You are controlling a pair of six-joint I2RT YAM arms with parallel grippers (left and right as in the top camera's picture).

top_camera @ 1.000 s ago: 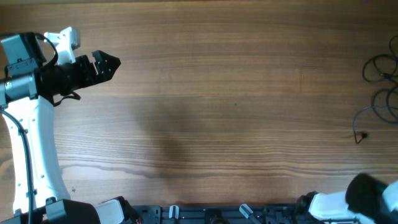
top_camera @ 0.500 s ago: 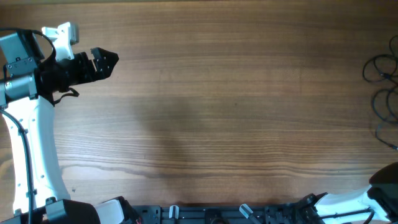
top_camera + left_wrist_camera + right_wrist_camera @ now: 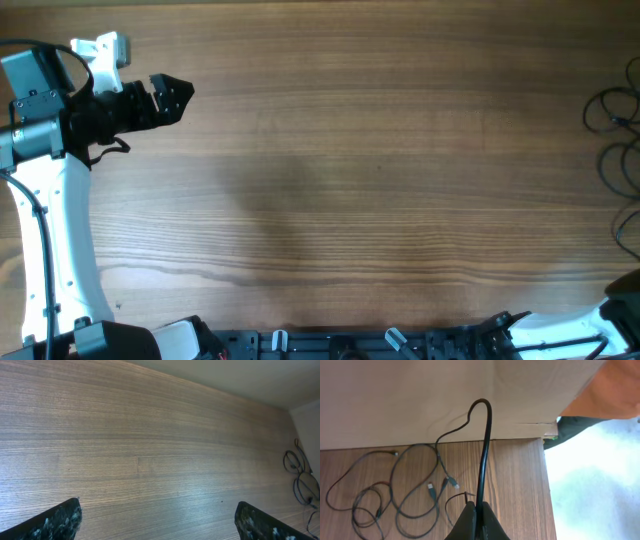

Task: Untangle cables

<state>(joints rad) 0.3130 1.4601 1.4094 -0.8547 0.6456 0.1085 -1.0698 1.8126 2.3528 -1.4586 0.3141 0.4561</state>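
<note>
wood table (image 3: 350, 150), pale wall (image 3: 395, 400); left claw (image 3: 178, 98) wide, right claw (image 3: 477, 521) pinching cable (image 3: 483, 460)

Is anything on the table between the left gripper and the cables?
Nothing visible. Only bare table lies between the open left gripper and the cables at the far right edge.

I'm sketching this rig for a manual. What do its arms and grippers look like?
The left arm has a white shell, grey joint housings and a black cable along it. The left gripper is black, with a white mount behind it; its fingers look pale-speckled. The right arm is white and black; the right gripper is plain black.
</note>
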